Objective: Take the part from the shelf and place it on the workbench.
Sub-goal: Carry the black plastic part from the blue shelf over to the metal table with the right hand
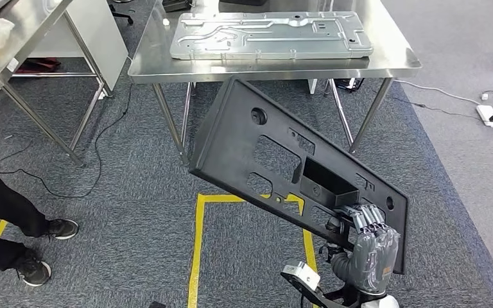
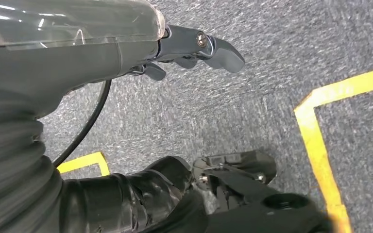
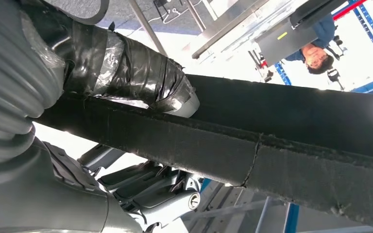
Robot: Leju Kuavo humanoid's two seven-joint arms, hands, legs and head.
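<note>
A large black plastic panel with several cut-outs hangs tilted in front of me, above the carpet. My right hand grips its lower right edge, fingers curled over the rim. In the right wrist view the panel's edge crosses the picture, with the taped thumb on one side and the fingers on the other. The steel workbench stands ahead, past the panel's upper corner. My left hand hangs over the grey carpet, holding nothing, fingers slightly bent.
A silver stamped metal plate lies on the workbench. A second steel table stands at the upper left. A person's legs and shoes are at the left edge. Yellow floor tape and cables lie on the carpet.
</note>
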